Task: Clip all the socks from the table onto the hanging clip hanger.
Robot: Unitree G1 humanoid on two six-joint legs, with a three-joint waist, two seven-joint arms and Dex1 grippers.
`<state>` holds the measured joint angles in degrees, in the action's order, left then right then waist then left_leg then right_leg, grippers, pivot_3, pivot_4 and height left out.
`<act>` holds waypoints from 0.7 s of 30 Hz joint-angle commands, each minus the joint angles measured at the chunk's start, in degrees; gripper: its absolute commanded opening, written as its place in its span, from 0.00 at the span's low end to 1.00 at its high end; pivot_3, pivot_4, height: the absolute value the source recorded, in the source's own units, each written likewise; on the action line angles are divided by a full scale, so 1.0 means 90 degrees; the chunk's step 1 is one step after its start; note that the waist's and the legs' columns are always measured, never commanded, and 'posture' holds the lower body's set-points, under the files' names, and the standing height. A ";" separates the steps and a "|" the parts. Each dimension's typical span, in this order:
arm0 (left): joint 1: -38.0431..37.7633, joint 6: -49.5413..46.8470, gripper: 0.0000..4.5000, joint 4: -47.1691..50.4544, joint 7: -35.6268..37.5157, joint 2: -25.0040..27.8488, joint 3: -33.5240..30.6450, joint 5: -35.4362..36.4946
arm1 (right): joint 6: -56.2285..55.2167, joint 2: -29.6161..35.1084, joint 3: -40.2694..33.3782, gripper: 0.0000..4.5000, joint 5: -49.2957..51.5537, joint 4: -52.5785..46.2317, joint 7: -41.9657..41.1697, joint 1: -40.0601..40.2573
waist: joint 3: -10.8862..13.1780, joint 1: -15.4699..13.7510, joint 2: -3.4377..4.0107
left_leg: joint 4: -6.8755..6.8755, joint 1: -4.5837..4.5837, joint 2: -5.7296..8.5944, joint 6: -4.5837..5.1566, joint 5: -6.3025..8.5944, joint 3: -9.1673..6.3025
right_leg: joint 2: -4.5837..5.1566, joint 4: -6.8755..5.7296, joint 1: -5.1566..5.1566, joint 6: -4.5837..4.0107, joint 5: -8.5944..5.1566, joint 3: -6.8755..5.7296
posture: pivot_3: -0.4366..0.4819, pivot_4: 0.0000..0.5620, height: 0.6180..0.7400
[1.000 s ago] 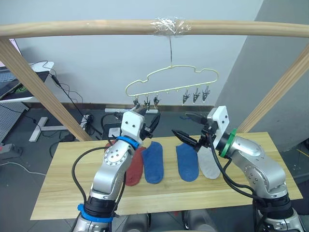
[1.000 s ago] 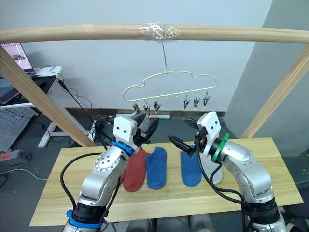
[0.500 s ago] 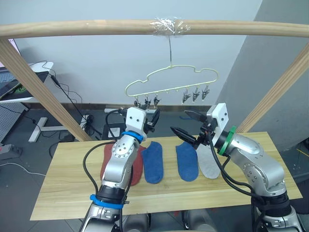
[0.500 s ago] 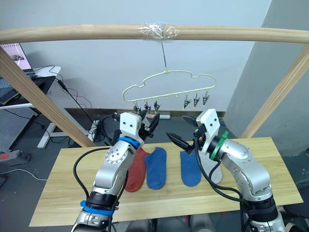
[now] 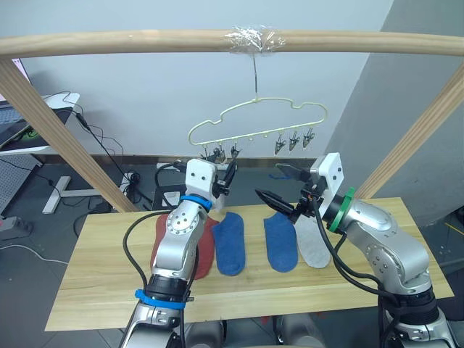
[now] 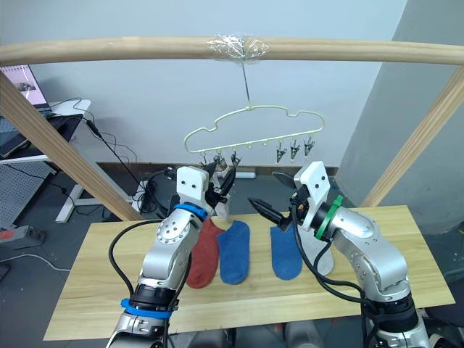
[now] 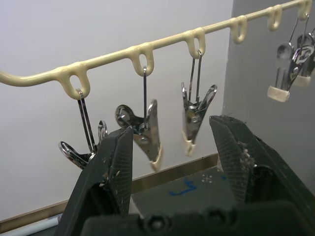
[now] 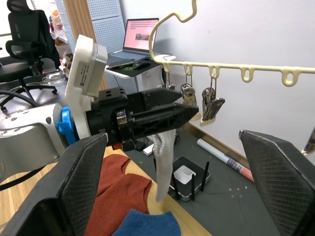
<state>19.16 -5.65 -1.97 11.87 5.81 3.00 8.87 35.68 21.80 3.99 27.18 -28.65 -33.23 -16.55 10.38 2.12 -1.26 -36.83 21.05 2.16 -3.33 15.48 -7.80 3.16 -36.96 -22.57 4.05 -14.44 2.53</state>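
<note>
The pale yellow-green clip hanger (image 5: 257, 109) hangs by its hook from the beam, with three clips (image 5: 221, 152) on its left and three (image 5: 293, 141) on its right. My left gripper (image 5: 226, 170) is open, raised just under the left clips (image 7: 147, 132). A light grey sock (image 8: 165, 162) dangles below its fingers. The sock's top is hidden, so I cannot tell what holds it. My right gripper (image 5: 268, 181) is open in mid-air, empty, facing the left one. On the table (image 5: 101, 283) lie two rust-red socks (image 5: 163, 243), two blue socks (image 5: 230, 243) and one grey sock (image 5: 315, 246).
A round wooden beam (image 5: 145, 40) crosses overhead, and slanted wooden posts (image 5: 51, 123) (image 5: 420, 130) flank the table. A desk with a laptop (image 5: 29, 123) stands at the far left, and cables lie on the floor behind the table.
My left gripper has shifted a little near the left clips, at about the same height. The right arm has barely moved.
</note>
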 commanded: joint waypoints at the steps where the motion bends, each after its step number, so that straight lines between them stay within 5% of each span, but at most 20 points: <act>1: 0.0033 0.0178 0.61 0.0182 -0.0014 -0.0074 -0.0035 -0.0046 | -0.0048 0.0025 -0.0060 1.00 0.0120 -0.0269 0.0010 -0.0082 | 0.0000 0.0004 0.0000 | -0.0001 0.0000 0.0000 0.0000 0.0000 0.0000 | 0.0000 0.0000 0.0000 0.0000 0.0000 0.0000 | 0.36 0.23 1.00; 21: 0.0329 0.0387 0.56 -0.0246 -0.0190 -0.0101 -0.0173 -0.0314 | -0.0098 0.0039 -0.0096 1.00 0.0083 -0.0221 0.0026 -0.0122 | -0.0001 0.0035 0.0001 | -0.0007 -0.0002 0.0001 0.0000 0.0000 0.0000 | 0.0000 -0.0003 0.0003 0.0000 0.0002 0.0000 | 0.35 0.23 1.00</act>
<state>21.08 -3.60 -5.12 10.58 5.09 1.83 6.45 35.63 22.00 3.98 27.17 -28.69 -33.25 -16.83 10.37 2.44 -1.26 -36.90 21.04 2.17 -3.33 15.48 -7.80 3.16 -36.99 -22.55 4.05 -14.42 2.53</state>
